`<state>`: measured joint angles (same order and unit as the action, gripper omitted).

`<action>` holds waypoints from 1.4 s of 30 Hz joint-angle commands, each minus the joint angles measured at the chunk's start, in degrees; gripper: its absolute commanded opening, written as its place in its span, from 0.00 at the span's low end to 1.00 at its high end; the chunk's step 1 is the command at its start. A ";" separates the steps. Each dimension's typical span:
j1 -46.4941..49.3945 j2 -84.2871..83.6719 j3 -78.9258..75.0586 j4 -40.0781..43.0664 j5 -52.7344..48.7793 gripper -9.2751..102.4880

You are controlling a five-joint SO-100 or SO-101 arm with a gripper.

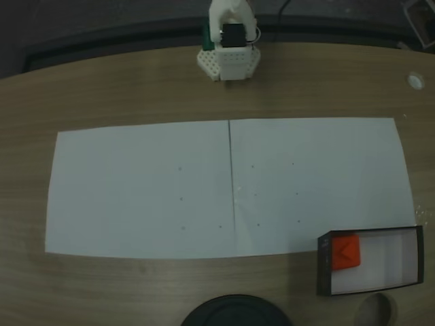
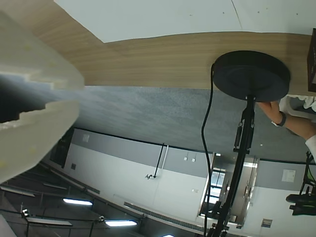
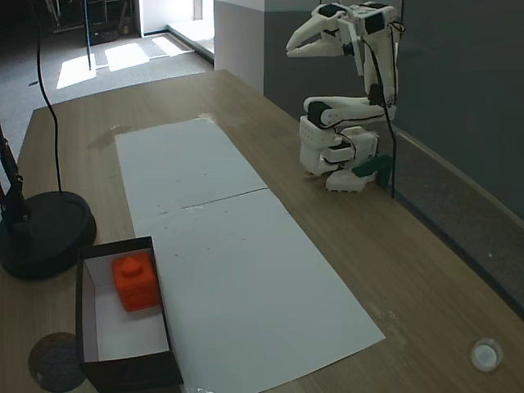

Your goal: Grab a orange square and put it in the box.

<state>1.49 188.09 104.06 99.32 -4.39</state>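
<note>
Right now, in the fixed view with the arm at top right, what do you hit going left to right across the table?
Black round stand base → box with the orange square inside → white paper sheets → arm base → small white cap.

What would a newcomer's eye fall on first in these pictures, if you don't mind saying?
The bright orange square stands out at once: it sits inside the box at the table's near right corner in a fixed view. Next comes the white arm, folded up at the far edge with its gripper raised well above the white paper.
</note>
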 commanded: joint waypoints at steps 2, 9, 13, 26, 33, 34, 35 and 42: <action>0.44 2.90 3.87 -3.34 0.00 0.08; 0.53 9.32 14.94 -12.30 0.00 0.08; 0.53 11.43 21.62 -18.28 0.09 0.09; 0.35 11.07 52.56 -41.84 5.10 0.09; -0.18 11.07 63.98 -42.36 1.67 0.08; -0.18 11.07 65.83 -42.36 1.67 0.08; -0.18 11.07 67.41 -42.28 1.67 0.08; -5.01 11.07 70.93 -36.56 2.11 0.08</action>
<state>-1.67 197.93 177.01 61.08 -2.46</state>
